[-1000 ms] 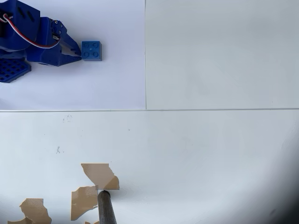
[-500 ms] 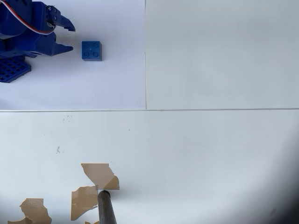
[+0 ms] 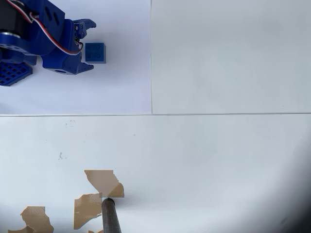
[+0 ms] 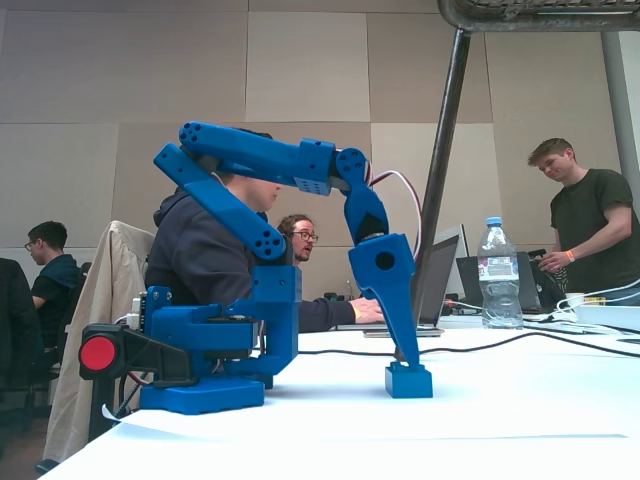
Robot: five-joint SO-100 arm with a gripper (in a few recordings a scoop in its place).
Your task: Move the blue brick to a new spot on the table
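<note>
In the overhead view the blue arm [image 3: 34,39] fills the top left corner, reaching rightward over the whiter paper sheet [image 3: 116,87]. Its gripper [image 3: 87,46] has its jaws apart, one tip above and one tip below the left edge of the blue brick [image 3: 95,52], so the brick sits at the mouth of the opening, not yet clamped. In the fixed view the gripper [image 4: 405,355] points steeply down and comes right down to the brick [image 4: 409,380], which rests flat on the table [image 4: 520,400]; whether a fingertip actually touches its top cannot be told from here.

The brick looks like hard moulded plastic: light, stiff, unlikely to break, but smooth enough on its sides to slip or twist if pinched at a corner. The best hold is likely across two opposite flat side walls, low and centred, below the studs. That would call for the jaws to reach further over it before closing.

Further right, the table is bare past the seam line [image 3: 151,58], offering room for a new spot. Torn brown patches [image 3: 102,182] lie along the lower left.
</note>
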